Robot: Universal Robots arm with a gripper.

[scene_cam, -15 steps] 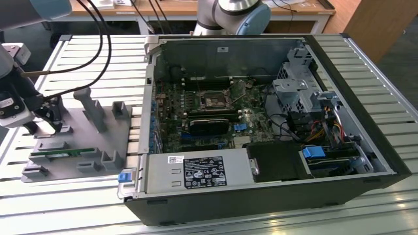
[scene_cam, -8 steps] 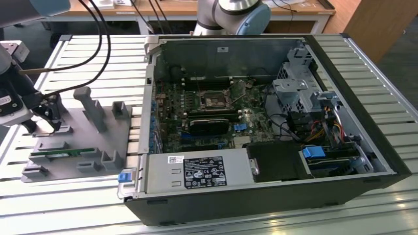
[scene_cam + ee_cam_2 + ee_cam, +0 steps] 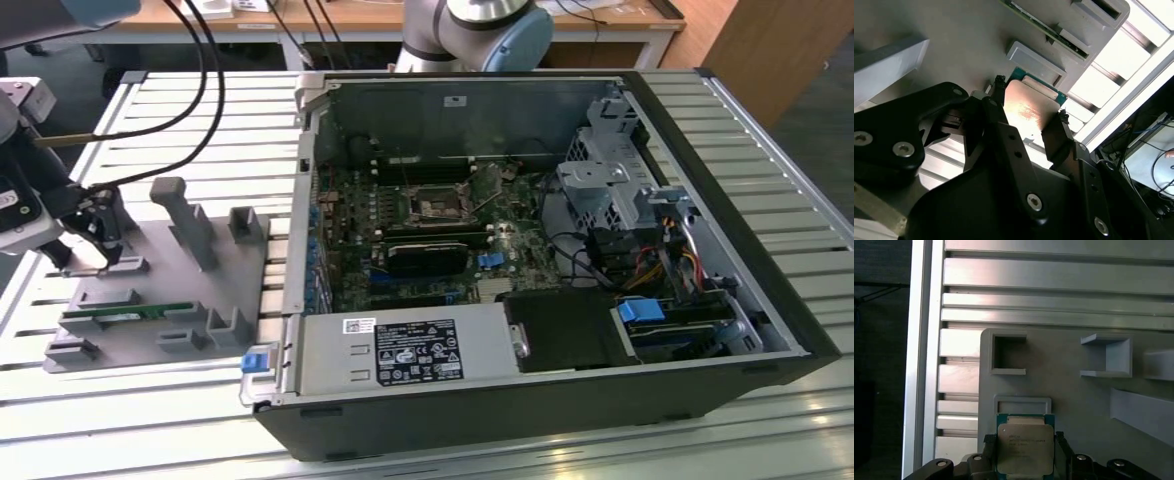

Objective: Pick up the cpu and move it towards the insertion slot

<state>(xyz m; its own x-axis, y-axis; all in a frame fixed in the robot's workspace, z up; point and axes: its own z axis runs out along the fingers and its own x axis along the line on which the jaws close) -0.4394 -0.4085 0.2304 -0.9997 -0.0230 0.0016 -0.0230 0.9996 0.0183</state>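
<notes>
The gripper (image 3: 1025, 441) had its jaws clamped on opposite edges of the cpu (image 3: 1025, 452) at the grey fixture (image 3: 1079, 400), well apart from the insertion slot (image 3: 437, 208); so thin a hold might let it slip.

The hand (image 3: 1030, 99) hides part of the cpu (image 3: 1028, 114).

The end effector (image 3: 87, 250) hangs low at the exterior view's left, pointing down, its fingers (image 3: 1000, 125) pinching the cpu (image 3: 1025, 447).

Silver-grey cpu (image 3: 1025, 450), green edge; black gripper (image 3: 1030, 100); pale grey holder tray (image 3: 1079, 400); green memory stick (image 3: 127, 313).
</notes>
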